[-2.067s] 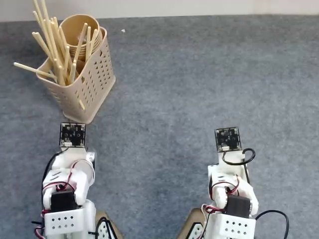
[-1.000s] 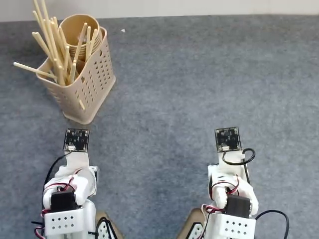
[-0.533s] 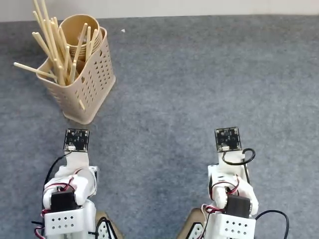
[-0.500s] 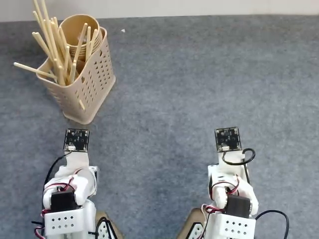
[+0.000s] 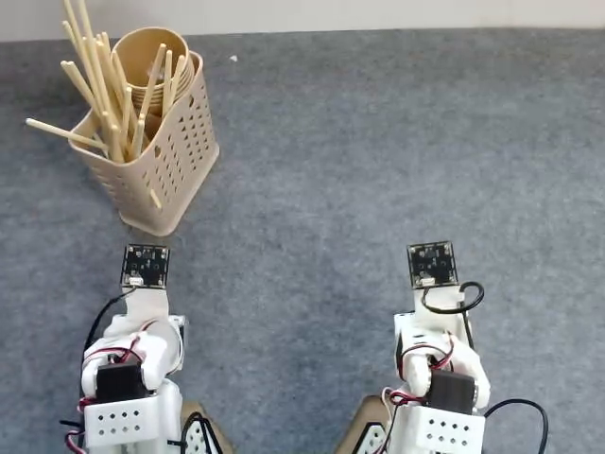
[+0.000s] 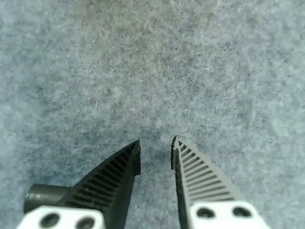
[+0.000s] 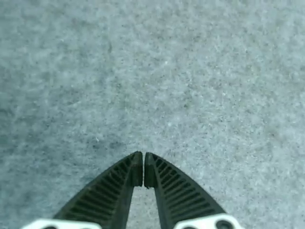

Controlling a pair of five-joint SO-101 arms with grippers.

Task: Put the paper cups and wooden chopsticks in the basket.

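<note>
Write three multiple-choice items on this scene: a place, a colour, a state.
1. Where are the paper cups?
A) in the basket
B) outside it, lying flat
C) held in a claw

2. What colour is the basket?
A) blue
B) beige
C) black

3. How is the left claw?
A) shut on a chopstick
B) shut, empty
C) slightly open, empty

1 A: they sit inside it among the wooden chopsticks.
2 B: its perforated wall is beige.
3 C: a gap shows between its tips.
</note>
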